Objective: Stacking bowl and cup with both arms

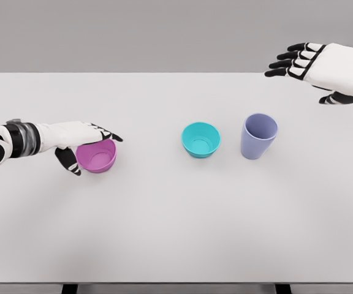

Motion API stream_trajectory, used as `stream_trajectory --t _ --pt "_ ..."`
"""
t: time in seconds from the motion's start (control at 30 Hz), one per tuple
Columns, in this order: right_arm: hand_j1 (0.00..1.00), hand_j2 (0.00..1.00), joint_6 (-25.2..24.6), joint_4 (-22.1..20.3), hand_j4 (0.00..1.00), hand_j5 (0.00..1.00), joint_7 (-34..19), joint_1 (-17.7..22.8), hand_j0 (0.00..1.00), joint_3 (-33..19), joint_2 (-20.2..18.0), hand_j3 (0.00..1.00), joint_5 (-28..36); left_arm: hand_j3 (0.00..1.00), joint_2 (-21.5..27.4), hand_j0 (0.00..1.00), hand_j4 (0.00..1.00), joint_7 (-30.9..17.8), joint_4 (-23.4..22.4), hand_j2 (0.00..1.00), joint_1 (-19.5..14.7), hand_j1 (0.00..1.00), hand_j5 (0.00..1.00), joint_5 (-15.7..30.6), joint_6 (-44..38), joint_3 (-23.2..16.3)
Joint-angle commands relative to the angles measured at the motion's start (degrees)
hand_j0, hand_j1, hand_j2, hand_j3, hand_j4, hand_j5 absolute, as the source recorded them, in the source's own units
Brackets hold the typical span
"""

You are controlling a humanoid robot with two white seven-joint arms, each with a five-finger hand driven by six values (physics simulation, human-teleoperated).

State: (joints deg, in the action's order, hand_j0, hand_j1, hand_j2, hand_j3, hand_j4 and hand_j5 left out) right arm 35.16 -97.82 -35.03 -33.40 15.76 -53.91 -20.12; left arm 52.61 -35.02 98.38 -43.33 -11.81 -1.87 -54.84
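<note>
The left hand is wrapping its fingers and thumb around the pink bowl. The teal bowl and cup are sitting well to its right, below the right hand, which is hovering with fingers spread, holding nothing.

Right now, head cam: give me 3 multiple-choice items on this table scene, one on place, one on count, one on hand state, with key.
1. Which vessel sits between the other two?
A. the purple cup
B. the teal bowl
C. the pink bowl

2. How many vessels stand on the table?
A. two
B. three
C. four

3. What is the left hand doing?
A. fingers and thumb placed around the pink bowl
B. resting flat on the table, away from everything
C. holding the purple cup

Key:
1 B: the teal bowl stands with the pink bowl to its left and the purple cup to its right.
2 B: two bowls and one cup stand on the white table.
3 A: the left hand has fingers over the pink bowl's rim and thumb at its side; the right hand hangs open above the table's far right corner.
</note>
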Motion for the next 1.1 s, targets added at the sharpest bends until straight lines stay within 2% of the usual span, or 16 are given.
stream_trajectory --t 0.0,0.8,0.93,1.07 --pt "1.00 1.00 -0.16 0.00 1.00 1.00 0.03 0.00 1.00 -0.03 -0.05 1.00 0.26 1.00 -0.05 1.00 1.00 0.02 -0.30 1.00 0.00 1.00 1.00 -0.05 0.02 -0.01" --pt "1.00 1.00 -0.16 0.00 1.00 1.00 0.03 0.09 1.00 -0.11 -0.05 1.00 0.26 1.00 -2.07 1.00 1.00 0.02 -2.14 1.00 0.09 1.00 1.00 -0.93 0.02 -0.09" --pt "1.00 1.00 -0.16 0.00 1.00 1.00 0.03 0.09 1.00 -0.11 -0.05 1.00 0.26 0.85 -1.98 0.85 0.85 0.02 -2.14 0.85 0.09 0.85 0.85 -0.84 0.02 -0.27" --pt "1.00 1.00 -0.16 0.00 1.00 1.00 0.03 0.09 1.00 -0.03 -0.05 1.00 0.26 0.76 -1.81 0.76 0.76 0.02 -2.14 0.76 0.00 0.76 0.76 -0.75 0.11 -0.18"
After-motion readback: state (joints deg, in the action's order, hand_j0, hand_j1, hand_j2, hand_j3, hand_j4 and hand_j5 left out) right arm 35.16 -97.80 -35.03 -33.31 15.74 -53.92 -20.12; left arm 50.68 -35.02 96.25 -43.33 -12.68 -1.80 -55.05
